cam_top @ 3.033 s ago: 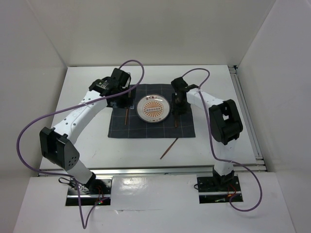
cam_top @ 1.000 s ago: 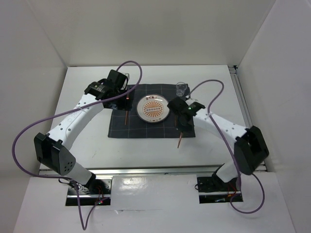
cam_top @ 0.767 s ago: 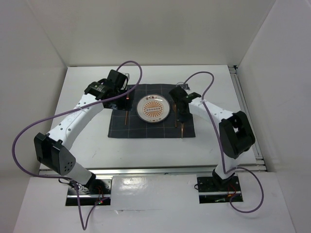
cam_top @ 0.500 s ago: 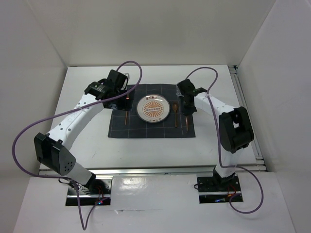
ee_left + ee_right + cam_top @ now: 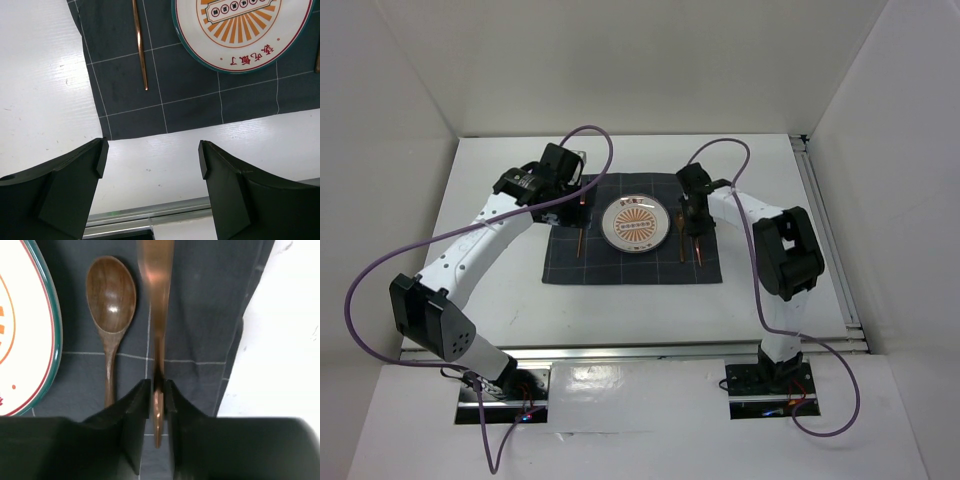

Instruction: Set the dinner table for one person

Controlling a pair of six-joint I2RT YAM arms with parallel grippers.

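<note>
Right fingers (image 5: 131,412) hug the copper knife (image 5: 156,300) laid beside the wooden spoon (image 5: 111,290), grip unclear; left fingers (image 5: 75,172) gape; release likely next.

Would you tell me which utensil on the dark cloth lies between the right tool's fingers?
The flat copper-coloured metal utensil farthest right, just outside the brown wooden spoon.

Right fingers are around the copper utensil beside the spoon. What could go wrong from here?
The right fingers closely flank the copper utensil; lifting off before they spread could drag it askew or pull it up. The wooden spoon lies right alongside, so a sideways retreat might knock it toward the plate.
</note>
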